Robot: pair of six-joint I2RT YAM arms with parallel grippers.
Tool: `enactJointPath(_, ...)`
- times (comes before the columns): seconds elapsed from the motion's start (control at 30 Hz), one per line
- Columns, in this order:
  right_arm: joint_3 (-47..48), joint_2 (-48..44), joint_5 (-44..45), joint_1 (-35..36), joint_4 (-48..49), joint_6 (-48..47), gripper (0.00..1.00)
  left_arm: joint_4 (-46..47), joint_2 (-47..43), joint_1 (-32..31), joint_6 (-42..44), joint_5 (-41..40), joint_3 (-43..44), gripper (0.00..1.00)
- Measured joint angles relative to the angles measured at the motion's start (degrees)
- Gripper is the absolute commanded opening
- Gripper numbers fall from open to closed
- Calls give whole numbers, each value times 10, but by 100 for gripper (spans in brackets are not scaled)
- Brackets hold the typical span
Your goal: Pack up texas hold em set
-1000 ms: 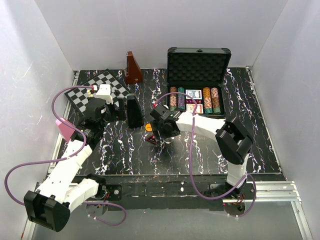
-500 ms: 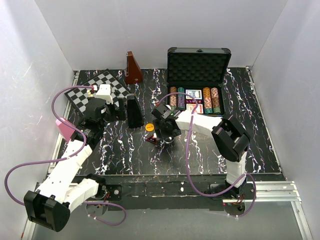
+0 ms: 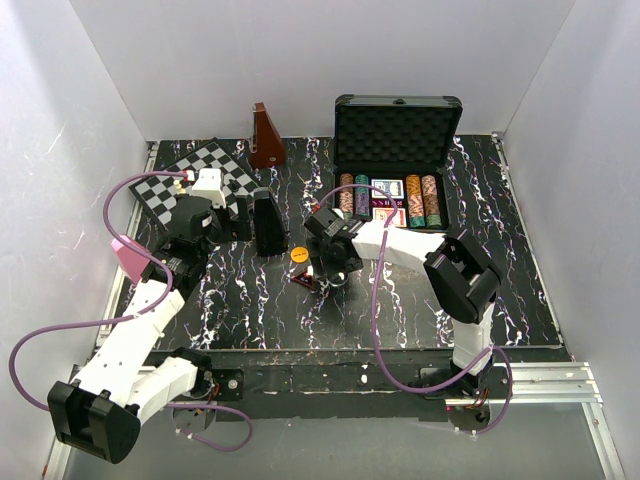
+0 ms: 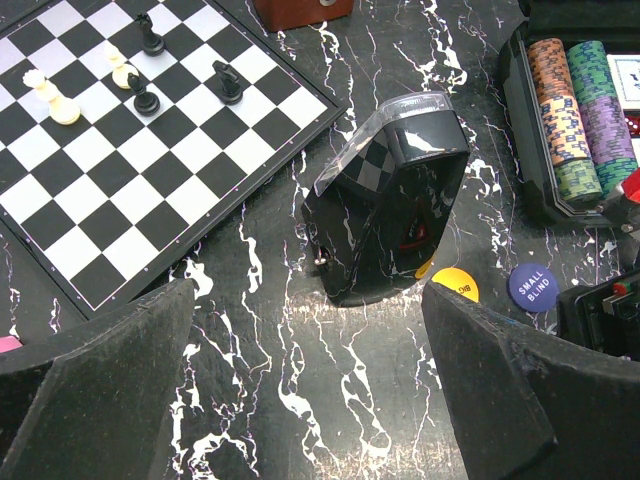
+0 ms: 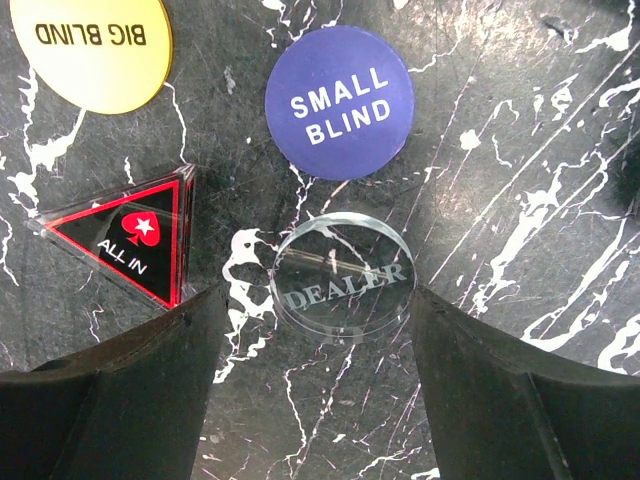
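Note:
The black case (image 3: 398, 128) stands open at the back right, with striped chip rows (image 3: 425, 200) and card decks (image 3: 388, 190) inside. On the table in front of it lie a yellow BIG BLIND button (image 5: 90, 45), a blue SMALL BLIND button (image 5: 340, 102), a clear DEALER button (image 5: 343, 277) and a red-edged ALL IN triangle (image 5: 130, 240). My right gripper (image 5: 318, 312) is open, low over the table, one finger on each side of the DEALER button. My left gripper (image 4: 305, 340) is open and empty, facing a glossy black wedge-shaped object (image 4: 390, 200). The dice are too small to make out.
A chessboard (image 3: 205, 175) with a few pieces lies at the back left, under my left arm. A brown pyramid-shaped object (image 3: 265, 137) stands at the back. The black wedge (image 3: 268, 225) stands between the two grippers. A pink thing (image 3: 127, 255) sits by the left wall.
My right gripper has shifted a little right and settled over the buttons, uncovering the yellow one in the top view. The left arm has not moved.

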Motion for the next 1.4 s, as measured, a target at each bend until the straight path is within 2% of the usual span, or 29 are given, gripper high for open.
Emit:
enactJointPath(0.33,-13,-3,9,-4,0,-7,80,0,0,0,0,2,0,98)
enactJointPath(0.8,-11,9,16,-2,-2,-9,70,0,0,0,0,2,0,98)
enactJointPath(0.9,-8,12,22,2,-4,-9,63,0,1,0,0,2,0,98)
enactJointPath(1.07,-2,15,23,4,-9,-11,42,0,1,0,0,2,0,98)
enactJointPath(1.27,-2,8,24,0,-19,-22,29,0,1,0,0,2,0,98)
enactJointPath(1.4,1,-45,16,-26,-44,-51,25,0,1,0,0,2,0,98)
